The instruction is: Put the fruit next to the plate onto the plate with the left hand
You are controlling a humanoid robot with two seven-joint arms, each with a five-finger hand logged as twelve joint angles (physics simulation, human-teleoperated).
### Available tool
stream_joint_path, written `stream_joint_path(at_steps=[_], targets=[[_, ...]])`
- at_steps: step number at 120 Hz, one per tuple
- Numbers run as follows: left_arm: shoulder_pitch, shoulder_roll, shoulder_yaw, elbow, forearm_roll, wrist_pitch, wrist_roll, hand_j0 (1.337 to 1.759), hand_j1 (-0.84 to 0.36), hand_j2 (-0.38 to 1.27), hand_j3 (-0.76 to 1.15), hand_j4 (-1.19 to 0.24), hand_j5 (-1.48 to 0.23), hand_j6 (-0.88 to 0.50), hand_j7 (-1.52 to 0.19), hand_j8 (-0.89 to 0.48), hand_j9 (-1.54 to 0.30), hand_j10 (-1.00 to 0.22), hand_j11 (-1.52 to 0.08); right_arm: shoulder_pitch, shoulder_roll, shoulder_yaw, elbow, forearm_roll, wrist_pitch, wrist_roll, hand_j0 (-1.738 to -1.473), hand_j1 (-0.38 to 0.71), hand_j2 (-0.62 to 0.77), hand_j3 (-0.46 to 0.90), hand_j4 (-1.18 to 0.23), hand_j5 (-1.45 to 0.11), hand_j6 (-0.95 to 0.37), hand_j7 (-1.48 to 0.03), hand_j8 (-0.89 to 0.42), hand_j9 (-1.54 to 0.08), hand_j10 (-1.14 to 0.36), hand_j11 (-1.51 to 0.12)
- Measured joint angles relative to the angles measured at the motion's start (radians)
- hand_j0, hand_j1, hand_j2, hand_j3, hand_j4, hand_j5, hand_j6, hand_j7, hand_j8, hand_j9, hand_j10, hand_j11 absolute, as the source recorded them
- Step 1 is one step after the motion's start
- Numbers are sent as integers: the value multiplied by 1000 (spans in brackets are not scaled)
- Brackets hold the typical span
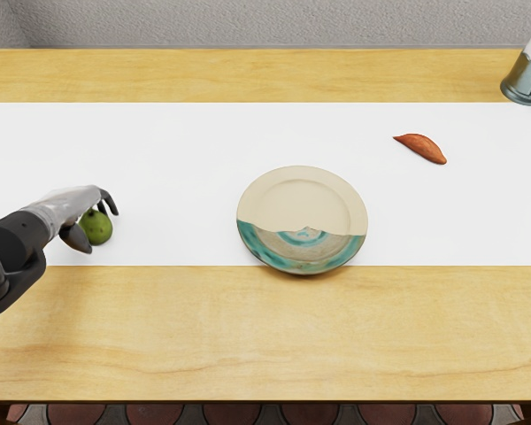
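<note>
Fruit [97,228], small, round and yellow-green, lies on white cloth [186,159], beneath the open fingers [107,203] of the left hand [75,212].

Wooden table [248,336] with a white runner [203,142] laid across the middle, bare wood showing along the near and far sides. On the runner, off to the right, there's a reddish-orange pointy thing [420,148] lying flat, can't tell what it is. A glass [529,71] sits in the far right corner on the wood, partly cut off. Grey wall [248,22] behind, reddish floor tiles [248,414] peeking out below.
</note>
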Motion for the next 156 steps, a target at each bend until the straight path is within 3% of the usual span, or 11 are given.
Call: stream_joint_path(at_steps=[17, 72, 88, 112, 156], targets=[[0, -1, 4, 0, -1, -1, 0, 1658, -249, 111, 0, -528, -646, -503, -656, -543, -664, -518, -663, 0, 0, 0, 0, 0, 0, 0, -1658, -331, -3, 0, -15, -20, -15, -20, -15, -20, -15, -20], [0, -13, 20, 0, 3, -6, 2, 1649, -221, -22, 0, -633, -679, -480, -717, -501, -775, -581, -768, 0, 0, 0, 1, 0, 0, 0, -1658, -331, -3, 0, -15, -20, -15, -20, -15, -20, -15, -20], [-9, -14, 20, 2, -16, -7, 1, 1651, -224, 109, 0, -634, -691, -516, -710, -517, -779, -585, -774, 0, 0, 0, 1, 0, 0, 0, -1658, -331, -3, 0, -15, -20, -15, -20, -15, -20, -15, -20], [-75, -11, -60, 42, -276, -55, 0, 1655, -266, 212, 0, -615, -759, -485, -763, -487, -790, -598, -788, 0, 0, 0, 1, 0, 0, 0, -1658, -331, -3, 0, -15, -20, -15, -20, -15, -20, -15, -20], [-96, -38, -389, 138, -695, -432, 0, 1658, -315, 292, 0, -601, -801, -439, -798, -463, -788, -608, -786, 0, 0, 0, 1, 0, 0, 0, -1658, -331, -3, 0, -15, -20, -15, -20, -15, -20, -15, -20]])
